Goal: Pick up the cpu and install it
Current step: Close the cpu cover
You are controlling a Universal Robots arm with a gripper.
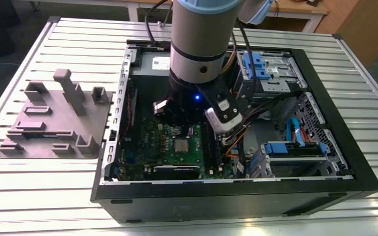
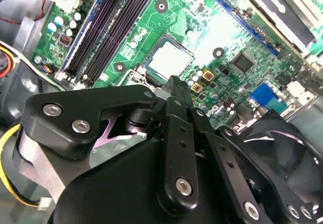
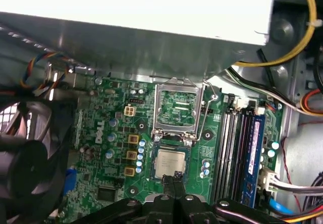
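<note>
The cpu (image 3: 170, 163) is shown seated flat on the green motherboard (image 3: 116, 133), just beyond the tips of the gripper (image 3: 176, 176), which is drawn narrow with nothing held.

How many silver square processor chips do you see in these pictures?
1. The small flat silver-grey square cpu lies in the socket of the green motherboard, close by the gripper. Others may be hidden behind the arm.

White brand lettering is sitting on the motherboard (image 3: 118, 133) by the fan (image 3: 25, 153); a white label (image 1: 161, 62) is showing on the grey box (image 1: 143, 70), print too tiny.
</note>
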